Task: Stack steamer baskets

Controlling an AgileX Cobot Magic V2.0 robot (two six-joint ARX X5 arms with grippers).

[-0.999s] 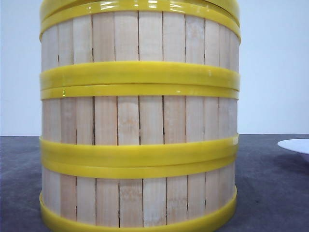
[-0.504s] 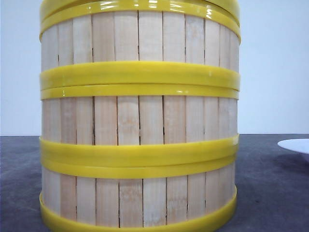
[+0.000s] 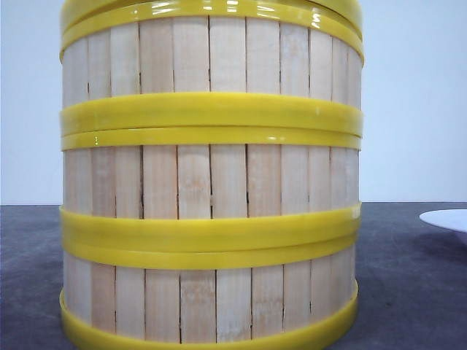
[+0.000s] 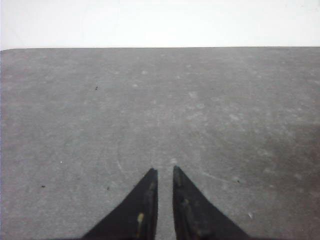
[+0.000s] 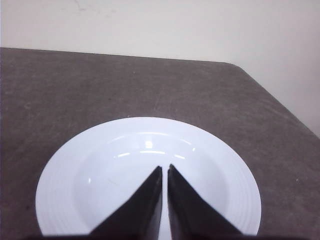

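Observation:
Three steamer baskets stand stacked in one column close to the camera in the front view: the bottom one (image 3: 211, 299), the middle one (image 3: 211, 175) and the top one (image 3: 211, 62). Their pale slats line up and their yellow rims meet. The top of the stack is cut off by the frame. Neither gripper shows in the front view. My left gripper (image 4: 163, 170) hangs shut over bare grey table, nothing between its fingers. Also shut and empty, my right gripper (image 5: 165, 167) hovers over a white plate (image 5: 100, 165). No basket appears in either wrist view.
The white plate's edge (image 3: 446, 219) shows at the far right of the front view, apart from the stack. The dark grey table (image 4: 150, 100) ends at a rounded corner (image 5: 240, 67) beyond the plate. A pale wall stands behind.

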